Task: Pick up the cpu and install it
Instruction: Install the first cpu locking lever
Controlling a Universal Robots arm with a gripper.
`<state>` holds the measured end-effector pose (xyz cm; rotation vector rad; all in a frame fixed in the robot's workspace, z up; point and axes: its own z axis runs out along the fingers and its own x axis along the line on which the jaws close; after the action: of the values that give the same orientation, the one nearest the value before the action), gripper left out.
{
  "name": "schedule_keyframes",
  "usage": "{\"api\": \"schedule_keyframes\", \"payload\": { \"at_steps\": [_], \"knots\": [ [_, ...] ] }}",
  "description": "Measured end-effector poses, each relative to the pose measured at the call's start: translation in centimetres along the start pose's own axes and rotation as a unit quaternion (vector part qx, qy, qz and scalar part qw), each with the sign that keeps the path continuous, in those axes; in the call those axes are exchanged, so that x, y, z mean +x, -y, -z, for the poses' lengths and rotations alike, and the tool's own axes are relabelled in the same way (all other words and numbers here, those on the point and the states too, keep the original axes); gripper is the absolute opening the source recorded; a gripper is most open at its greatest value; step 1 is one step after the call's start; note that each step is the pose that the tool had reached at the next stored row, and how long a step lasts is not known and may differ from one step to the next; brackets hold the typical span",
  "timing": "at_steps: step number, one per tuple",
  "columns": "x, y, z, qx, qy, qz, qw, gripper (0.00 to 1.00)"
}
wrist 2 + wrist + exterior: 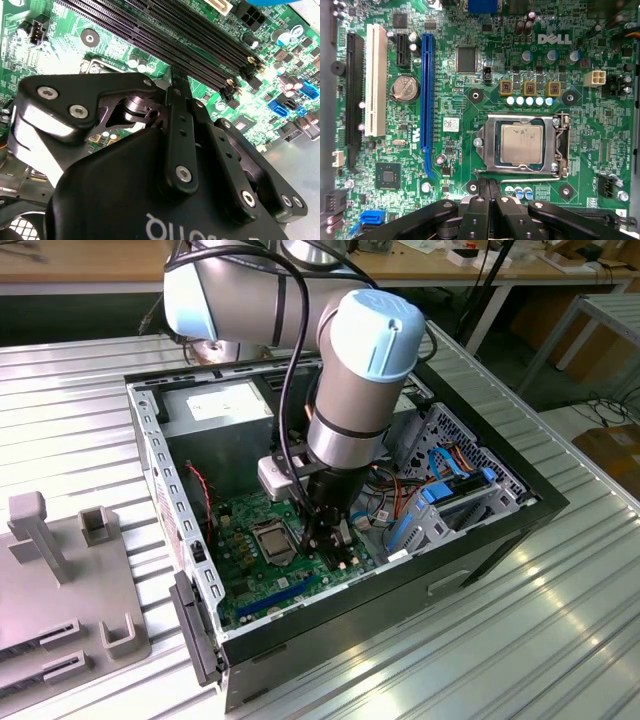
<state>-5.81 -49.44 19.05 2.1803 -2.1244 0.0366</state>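
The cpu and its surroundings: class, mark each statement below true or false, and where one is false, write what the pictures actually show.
1. The cpu lies inside the metal socket frame on the green motherboard. True.
2. The gripper is holding the cpu in the air. False: the cpu sits in its socket, and the gripper's fingers are together with nothing between them.
3. A round coin battery sits on the motherboard between the white slot and the blue slot. True.
4. The computer case has its side cover on. False: it is open, and the arm reaches down into it.
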Motion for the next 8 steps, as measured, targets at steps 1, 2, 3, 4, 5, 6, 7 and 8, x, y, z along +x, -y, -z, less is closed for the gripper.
{"api": "schedule_keyframes", "payload": {
  "at_steps": [1,2,3,4,5,6,7,8],
  "knots": [
    [0.0,0.0,-0.05,0.0,-0.0001,0.0,1.0,0.11],
    [-0.01,0.0,-0.08,0.0001,-0.0001,0.0,1.0,0.11],
    [-0.01,0.0,-0.09,0.0002,0.0,0.0,1.0,0.11],
    [-0.01,-0.01,-0.1,0.0003,0.0,0.0,1.0,0.11],
    [-0.01,-0.02,-0.1,0.0004,0.0,0.0,1.0,0.11],
    [-0.01,-0.04,-0.11,0.0005,0.0001,0.0,1.0,0.11],
    [-0.01,-0.06,-0.11,0.0005,0.0001,0.0,1.0,0.11],
    [-0.02,-0.08,-0.11,0.0005,0.0001,0.0,1.0,0.11]
  ]
}}
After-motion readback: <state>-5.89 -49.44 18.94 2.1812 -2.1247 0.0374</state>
